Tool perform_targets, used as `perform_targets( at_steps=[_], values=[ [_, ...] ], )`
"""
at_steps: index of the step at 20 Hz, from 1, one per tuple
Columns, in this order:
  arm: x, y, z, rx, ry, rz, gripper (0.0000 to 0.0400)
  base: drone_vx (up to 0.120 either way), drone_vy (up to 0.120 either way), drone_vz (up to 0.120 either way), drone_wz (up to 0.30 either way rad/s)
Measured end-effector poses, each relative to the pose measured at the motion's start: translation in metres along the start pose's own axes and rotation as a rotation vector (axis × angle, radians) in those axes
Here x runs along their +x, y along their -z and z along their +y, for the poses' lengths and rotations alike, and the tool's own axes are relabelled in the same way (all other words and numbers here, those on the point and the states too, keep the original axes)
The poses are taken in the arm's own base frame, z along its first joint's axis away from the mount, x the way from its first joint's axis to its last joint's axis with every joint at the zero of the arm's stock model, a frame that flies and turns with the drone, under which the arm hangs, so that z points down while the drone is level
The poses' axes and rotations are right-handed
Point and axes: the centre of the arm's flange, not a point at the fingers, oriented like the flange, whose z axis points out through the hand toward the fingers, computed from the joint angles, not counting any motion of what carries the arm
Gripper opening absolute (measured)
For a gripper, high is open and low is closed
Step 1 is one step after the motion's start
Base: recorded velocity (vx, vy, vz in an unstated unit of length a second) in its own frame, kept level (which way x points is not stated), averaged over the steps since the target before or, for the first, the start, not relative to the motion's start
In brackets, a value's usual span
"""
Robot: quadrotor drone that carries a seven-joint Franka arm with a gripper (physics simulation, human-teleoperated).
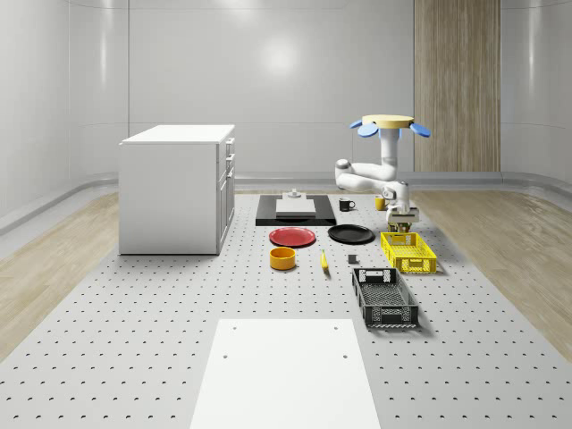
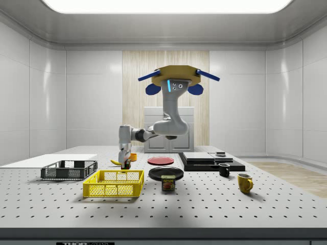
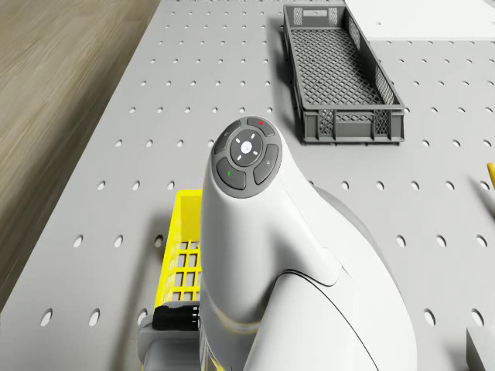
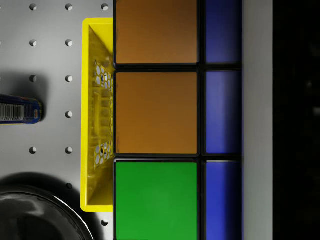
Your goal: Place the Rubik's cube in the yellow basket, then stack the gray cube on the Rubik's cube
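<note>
The drone [image 1: 389, 125] hovers over the table's back right, its arm bent down toward the yellow basket [image 1: 408, 252]. My gripper [image 1: 404, 221] hangs just above the basket's far end, shut on the Rubik's cube [image 1: 404, 228]. In the side view the gripper [image 2: 124, 159] holds the cube [image 2: 124, 164] above the yellow basket [image 2: 113, 184]. The wrist view has the Rubik's cube [image 4: 156, 112] close up with orange, green and blue faces, and the yellow basket [image 4: 97, 115] below it. A small gray block [image 1: 292, 192] sits on the table between the banana and the yellow basket.
A dark mesh crate [image 1: 384, 297] stands in front of the yellow basket. A red plate [image 1: 292, 236], black plate [image 1: 350, 234], orange bowl [image 1: 282, 258] and banana [image 1: 323, 261] lie mid-table. A can [image 2: 168, 182] and two mugs stand near the basket. A white cabinet [image 1: 177, 188] rises at left.
</note>
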Motion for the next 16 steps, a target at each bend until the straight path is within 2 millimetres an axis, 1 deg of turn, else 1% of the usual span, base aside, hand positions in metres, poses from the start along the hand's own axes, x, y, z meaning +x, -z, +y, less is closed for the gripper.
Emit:
perform_targets(
  at_steps=[7, 9, 10, 16],
  values=[
    [0.000, 0.000, 0.000, 0.000, 0.000, 0.000, 0.0325, 0.120, 0.000, -0.120, 0.000],
    [0.000, 0.000, 0.000, 0.000, 0.000, 0.000, 0.0325, 0.120, 0.000, -0.020, 0.000],
    [0.000, -0.001, 0.000, 0.000, 0.000, 0.000, 0.0325, 0.040, 0.000, 0.000, 0.000],
    [0.000, -0.021, 0.000, 0.000, 0.000, 0.000, 0.0325, 0.000, 0.000, 0.000, 0.000]
  ],
)
